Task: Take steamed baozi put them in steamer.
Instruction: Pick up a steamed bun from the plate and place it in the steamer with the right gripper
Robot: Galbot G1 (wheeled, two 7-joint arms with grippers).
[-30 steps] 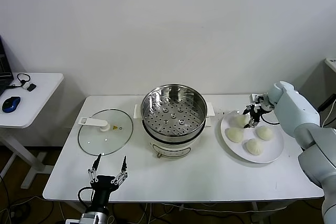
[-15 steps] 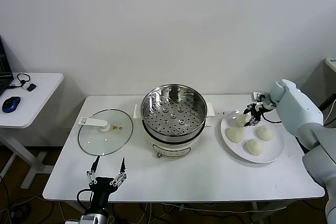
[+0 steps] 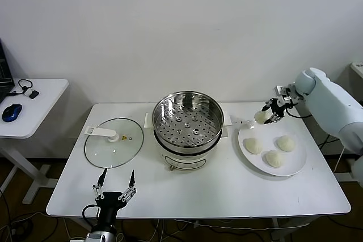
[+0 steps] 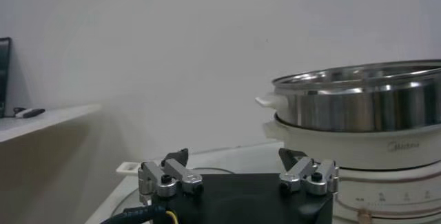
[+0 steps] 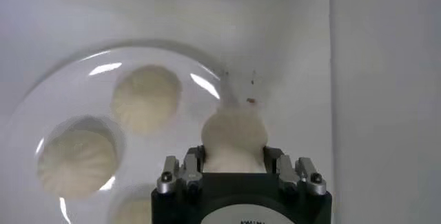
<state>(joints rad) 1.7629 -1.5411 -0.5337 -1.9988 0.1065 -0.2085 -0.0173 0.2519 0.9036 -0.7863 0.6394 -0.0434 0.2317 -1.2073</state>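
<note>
My right gripper point(image 3: 266, 114) is shut on one cream-white baozi point(image 3: 261, 117) and holds it in the air above the far-left rim of the white plate point(image 3: 295, 165). The wrist view shows the same baozi point(image 5: 233, 139) squeezed between the jaws of my right gripper point(image 5: 234, 160). Three more baozi point(image 3: 253, 145) point(image 3: 285, 143) point(image 3: 274, 158) lie on the plate. The steel steamer point(image 3: 188, 118) stands empty on its white pot base at the table's middle, left of the held bun. My left gripper point(image 3: 115, 184) waits open near the table's front-left edge.
The glass lid point(image 3: 113, 141) lies flat on the table left of the steamer. A side table point(image 3: 34, 109) with a blue mouse point(image 3: 11, 112) stands farther left. A few tiny specks lie between steamer and plate.
The right gripper closed on the far-left baozi and lifted it off the plate, moving up and back. The left arm has stayed put.
</note>
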